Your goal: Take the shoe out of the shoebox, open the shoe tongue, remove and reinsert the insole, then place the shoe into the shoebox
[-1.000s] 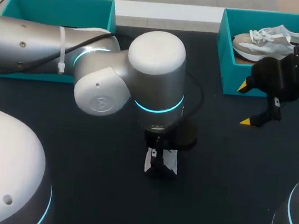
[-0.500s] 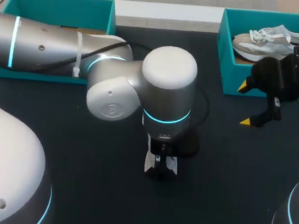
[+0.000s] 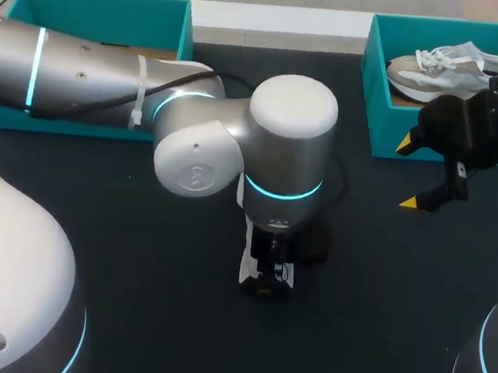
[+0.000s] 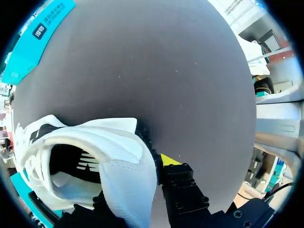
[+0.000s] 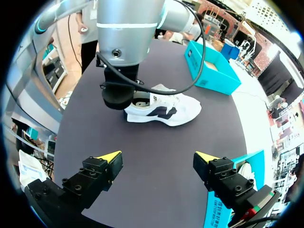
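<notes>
1. Your left end effector (image 3: 267,275) points straight down over the middle of the black surface (image 3: 149,305). It looks clamped on the heel rim of the white trainer (image 5: 166,108) with a dark side logo. In its wrist view the white upper runs down between the fingers, and only one yellow tip shows beside it.
2. That white trainer is out of its box and lies on its sole on the surface. From the head view it is almost wholly hidden under the left arm.
3. Your right end effector (image 5: 156,156) is spread wide and holds nothing. It hangs just beside the teal cardboard shoebox (image 3: 372,101) on the right, which holds a second pale trainer (image 3: 446,69).
4. The relation to mind: from the right end effector the white trainer lies ahead and well apart, broadside on. Its long axis runs across the fingers' line, with the heel under the left end effector and the toe pointing towards the far teal box (image 3: 98,13).
5. The left arm is the one on the shoe. To open the tongue, you would likely have to bring the right arm across to the laces, which lie toeward of the left fingers.
</notes>
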